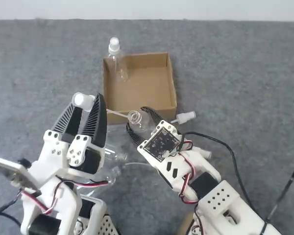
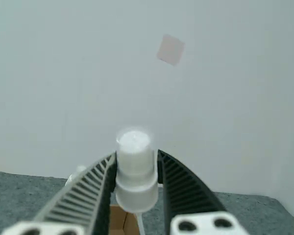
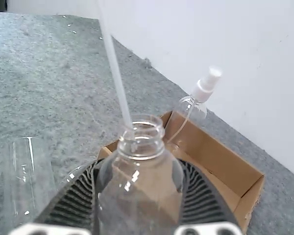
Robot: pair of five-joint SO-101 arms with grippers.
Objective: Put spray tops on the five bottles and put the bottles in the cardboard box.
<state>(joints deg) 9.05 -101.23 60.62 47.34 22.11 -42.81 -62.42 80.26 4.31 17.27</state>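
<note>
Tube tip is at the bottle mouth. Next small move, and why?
Probably move the left gripper right, toward the bottle, while lowering it. Its spray top sits well above the bottle held upright in the right gripper, while the tube already enters the open neck.

One cardboard box (image 1: 172, 83), three spray tops (image 1: 185, 117) (one fitted), at least three bottles (image 1: 120, 68).

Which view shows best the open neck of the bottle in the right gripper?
The right wrist view: the neck is close, the tube entering it. The high view shows it small. The left wrist view faces the wall.
</note>
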